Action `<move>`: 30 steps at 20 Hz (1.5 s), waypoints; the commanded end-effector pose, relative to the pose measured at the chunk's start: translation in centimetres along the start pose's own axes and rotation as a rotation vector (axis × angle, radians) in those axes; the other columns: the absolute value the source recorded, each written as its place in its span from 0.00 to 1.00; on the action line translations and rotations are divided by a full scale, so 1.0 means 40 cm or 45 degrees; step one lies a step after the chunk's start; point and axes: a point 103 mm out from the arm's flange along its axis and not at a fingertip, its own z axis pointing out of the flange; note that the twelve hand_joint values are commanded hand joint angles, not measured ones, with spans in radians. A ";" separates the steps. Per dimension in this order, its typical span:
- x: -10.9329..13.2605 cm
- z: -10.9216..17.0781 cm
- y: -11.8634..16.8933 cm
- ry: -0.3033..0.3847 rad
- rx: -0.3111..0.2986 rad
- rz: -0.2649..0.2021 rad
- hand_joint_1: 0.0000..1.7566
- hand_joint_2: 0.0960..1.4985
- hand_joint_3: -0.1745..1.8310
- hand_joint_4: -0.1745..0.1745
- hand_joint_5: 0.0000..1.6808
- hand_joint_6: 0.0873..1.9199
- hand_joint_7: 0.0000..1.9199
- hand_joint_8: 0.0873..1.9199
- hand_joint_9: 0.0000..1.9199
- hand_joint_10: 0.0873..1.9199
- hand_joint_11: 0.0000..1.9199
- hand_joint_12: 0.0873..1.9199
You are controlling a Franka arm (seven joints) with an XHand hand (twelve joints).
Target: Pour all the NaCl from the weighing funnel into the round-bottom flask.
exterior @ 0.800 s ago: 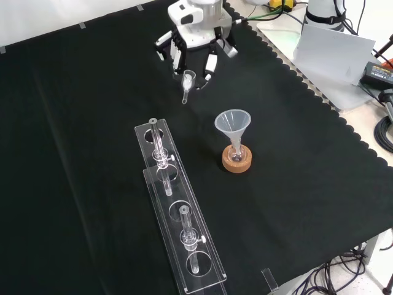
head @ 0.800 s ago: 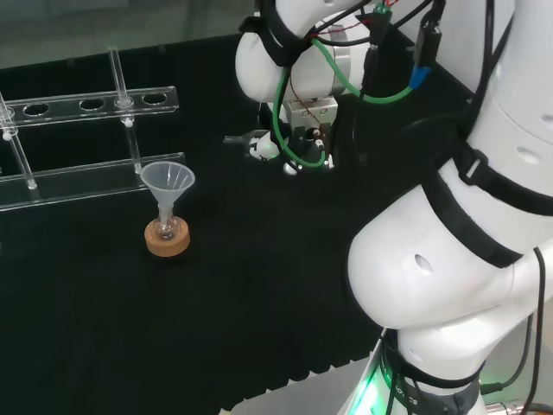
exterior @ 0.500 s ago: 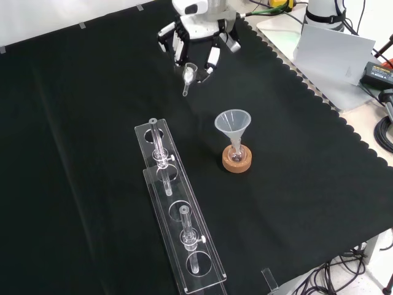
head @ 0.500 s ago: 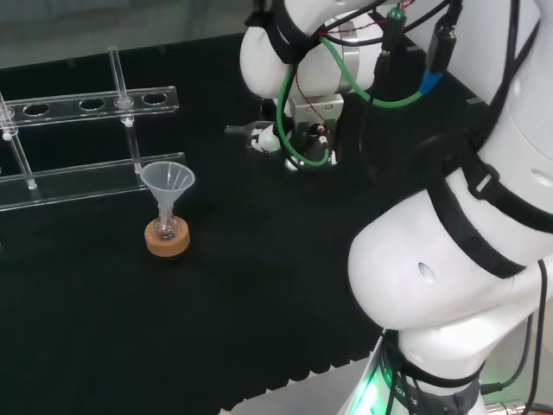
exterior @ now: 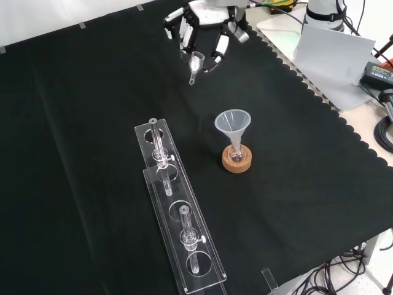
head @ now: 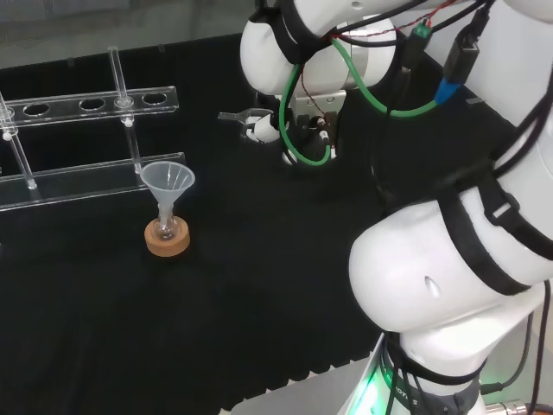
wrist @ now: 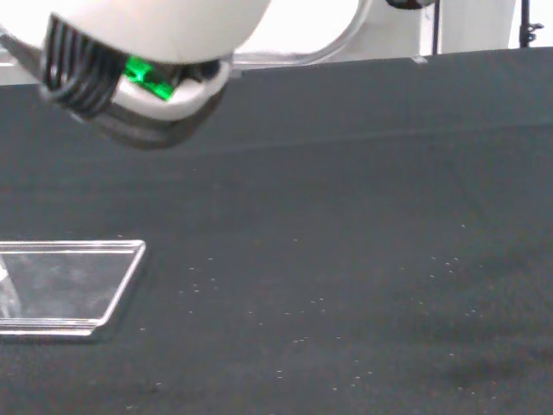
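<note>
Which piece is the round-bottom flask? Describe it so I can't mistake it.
On the black cloth, front view, look right of the long clear rack. The round-bottom flask sits on a cork ring, a clear funnel in its neck; nothing else stands on cork.

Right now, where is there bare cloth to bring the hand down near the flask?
In the front view, cloth is bare right of the cork stand out to the scalloped edge, and between the hand and the funnel. Left of the stand it is crowded by the clear rack.

Clear weighing funnel [exterior: 194,64], stem tilted downward, at top centre of the front view; small round flask [exterior: 237,153] with clear funnel [exterior: 233,123] on cork ring [exterior: 237,161], centre.
</note>
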 end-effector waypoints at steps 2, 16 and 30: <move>0.067 -0.018 -0.049 0.017 0.026 -0.112 0.65 0.42 0.32 1.00 0.89 0.04 0.87 0.02 0.73 0.02 0.20 0.72; 0.182 -0.007 -0.112 0.050 0.122 -0.338 0.65 0.42 0.33 1.00 0.89 0.04 0.87 0.02 0.73 0.02 0.20 0.72; 0.166 0.008 -0.087 -0.014 0.182 -0.412 0.65 0.42 0.33 1.00 0.89 0.04 0.87 0.01 0.72 0.01 0.19 0.72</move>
